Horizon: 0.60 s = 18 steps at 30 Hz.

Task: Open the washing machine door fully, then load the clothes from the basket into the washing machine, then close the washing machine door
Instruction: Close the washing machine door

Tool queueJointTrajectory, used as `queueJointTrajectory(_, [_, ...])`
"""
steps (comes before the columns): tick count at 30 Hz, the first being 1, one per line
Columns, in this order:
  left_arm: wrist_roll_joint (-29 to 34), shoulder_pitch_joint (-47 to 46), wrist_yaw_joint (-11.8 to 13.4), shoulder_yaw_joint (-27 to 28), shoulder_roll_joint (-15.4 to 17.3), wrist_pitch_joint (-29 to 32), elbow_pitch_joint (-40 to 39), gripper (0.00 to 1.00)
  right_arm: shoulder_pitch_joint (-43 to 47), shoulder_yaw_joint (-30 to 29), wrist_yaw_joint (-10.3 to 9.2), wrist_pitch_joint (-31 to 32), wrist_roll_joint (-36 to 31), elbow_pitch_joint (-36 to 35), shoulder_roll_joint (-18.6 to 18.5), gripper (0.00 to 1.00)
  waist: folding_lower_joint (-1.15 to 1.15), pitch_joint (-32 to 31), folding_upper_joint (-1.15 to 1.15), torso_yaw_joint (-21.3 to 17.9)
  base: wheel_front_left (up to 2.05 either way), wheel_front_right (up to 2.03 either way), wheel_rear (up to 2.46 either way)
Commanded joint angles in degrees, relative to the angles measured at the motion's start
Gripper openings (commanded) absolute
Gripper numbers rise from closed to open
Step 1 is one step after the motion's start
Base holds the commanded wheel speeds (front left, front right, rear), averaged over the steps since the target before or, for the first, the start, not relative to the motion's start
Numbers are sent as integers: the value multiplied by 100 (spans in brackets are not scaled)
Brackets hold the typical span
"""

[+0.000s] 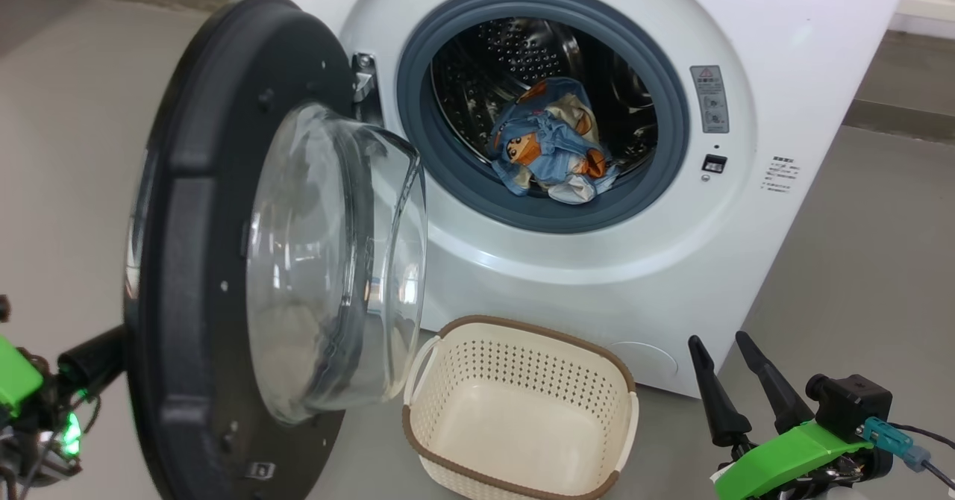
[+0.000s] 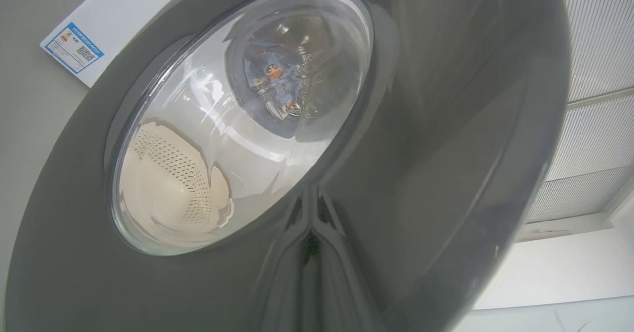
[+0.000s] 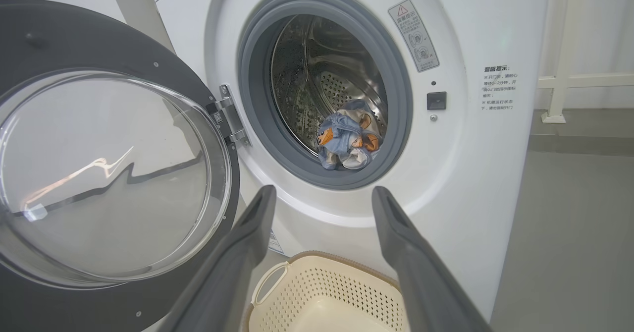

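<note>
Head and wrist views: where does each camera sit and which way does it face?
Head: high, facing down at washing machine door, basket; left gripper, right gripper at bottom corners.
Left wrist: close to the door's outer face, looking through its glass; shut fingers.
Right wrist: low, facing the drum; open fingers.
Shared: clothes in the drum.

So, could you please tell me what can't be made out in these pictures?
- Tips of the left gripper: head view, behind the door.
- Near rim of the basket: head view, cut by the bottom edge.
- Text on the grey label: head view, too small.
- The clothes: left wrist view, warped through the door glass.
</note>
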Motion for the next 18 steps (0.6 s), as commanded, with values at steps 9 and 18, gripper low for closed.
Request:
queueJointTrajectory(9, [-137,196,441,69,-80,80,-1210,0,-40,58,25,-47,85,-162,-7,100,0,-72,0,-302,0,0,0])
queueJointTrajectory(18, [-246,273,656,8,-366,29,-1576,0,-47,47,25,-47,92,-147,-32,100,0,-91,0,-770,0,0,0])
